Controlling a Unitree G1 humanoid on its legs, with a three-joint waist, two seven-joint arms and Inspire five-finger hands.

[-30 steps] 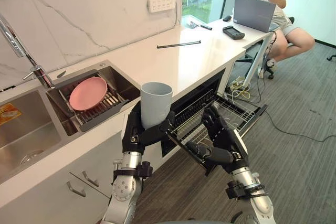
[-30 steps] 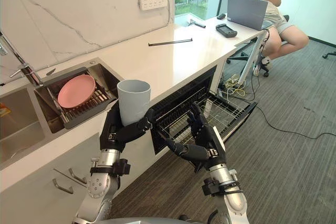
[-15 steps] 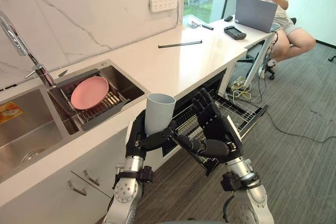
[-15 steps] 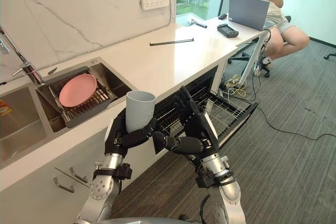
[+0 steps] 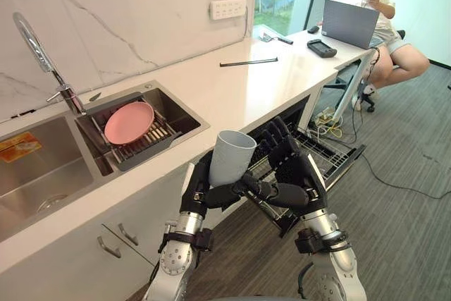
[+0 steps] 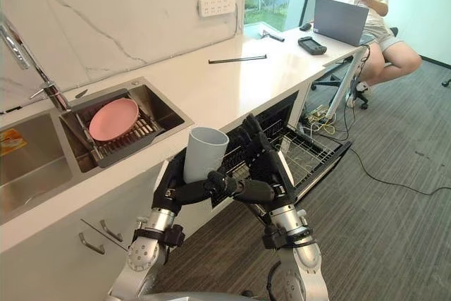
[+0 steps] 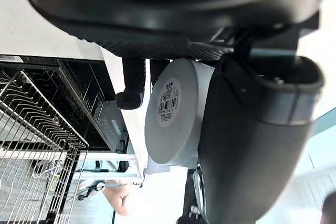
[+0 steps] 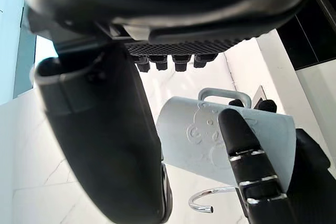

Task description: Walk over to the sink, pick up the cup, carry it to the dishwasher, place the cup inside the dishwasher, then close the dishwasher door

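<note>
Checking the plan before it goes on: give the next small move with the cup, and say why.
Probably pass the cup to the open right hand. The left hand grips it roughly upright, not yet in the rack, and the right hand is open beside it.

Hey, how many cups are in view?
1: the grey cup is held in the left robot hand, in front of the counter beside the open dishwasher. More could be hidden inside it.
</note>
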